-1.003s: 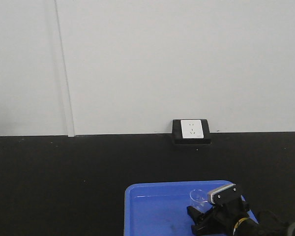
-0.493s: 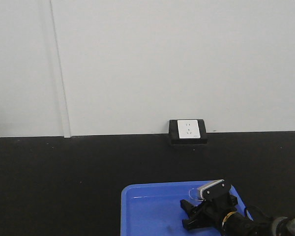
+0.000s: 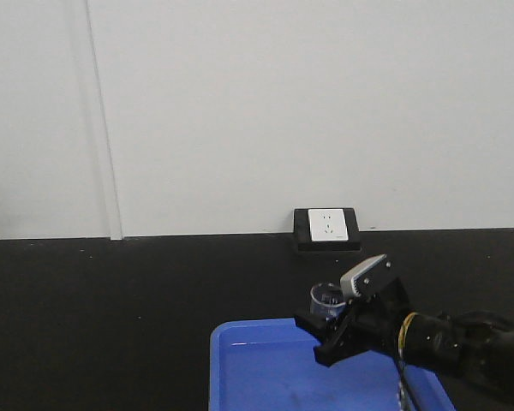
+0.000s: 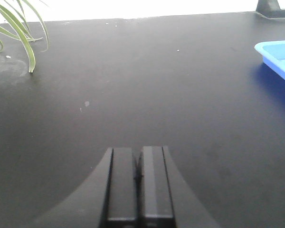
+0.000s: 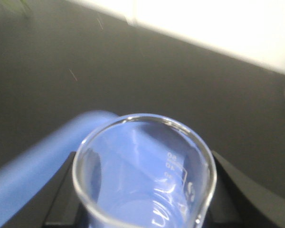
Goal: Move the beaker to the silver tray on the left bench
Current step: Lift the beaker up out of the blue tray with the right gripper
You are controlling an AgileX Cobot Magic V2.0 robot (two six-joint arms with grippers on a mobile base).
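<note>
The small clear beaker [image 3: 327, 303] is held in my right gripper [image 3: 325, 332], lifted above the far edge of the blue tray [image 3: 257, 360]. In the right wrist view the beaker's rim and printed marks [image 5: 145, 166] fill the lower frame, with a black finger [image 5: 61, 190] on each side of it. My left gripper [image 4: 138, 164] is shut and empty, low over the black bench top [image 4: 133, 85]. The silver tray is out of view.
A white wall socket in a black box [image 3: 326, 228] sits at the back of the bench against the white wall. Green plant leaves [image 4: 19, 28] hang at the far left in the left wrist view. The blue tray's corner [image 4: 278, 54] shows at its right.
My right gripper has risen out of the blue tray with the beaker in it and moved slightly left. The view shifted a little between the first two frames.
</note>
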